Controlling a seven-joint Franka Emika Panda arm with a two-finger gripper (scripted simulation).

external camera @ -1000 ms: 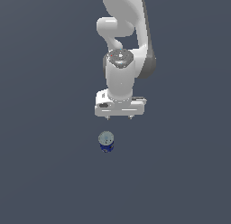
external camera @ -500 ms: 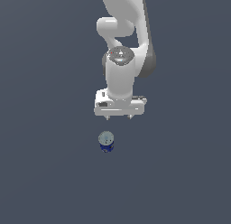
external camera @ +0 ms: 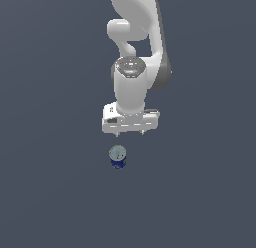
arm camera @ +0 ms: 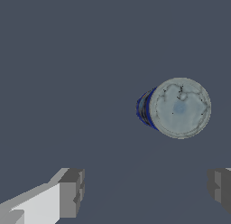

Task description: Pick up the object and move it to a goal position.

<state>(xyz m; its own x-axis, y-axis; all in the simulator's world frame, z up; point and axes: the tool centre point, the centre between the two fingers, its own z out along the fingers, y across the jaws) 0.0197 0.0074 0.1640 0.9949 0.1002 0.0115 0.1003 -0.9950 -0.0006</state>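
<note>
One can (external camera: pixel 117 157) upright on the grey floor (external camera: pixel 50 192), one tool (external camera: pixel 129 133) above it, fingers (arm camera: pixel 72 191) spread, grasping nothing.

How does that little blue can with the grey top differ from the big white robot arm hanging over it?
The small dark blue cylindrical can is far smaller than the white jointed robot arm. The can stands on the plain grey floor; the arm hangs above, not touching it. The can is dark blue with a silvery-grey round top; the arm is white with grey fingers, spread wider than the can. Both have rounded shapes.
</note>
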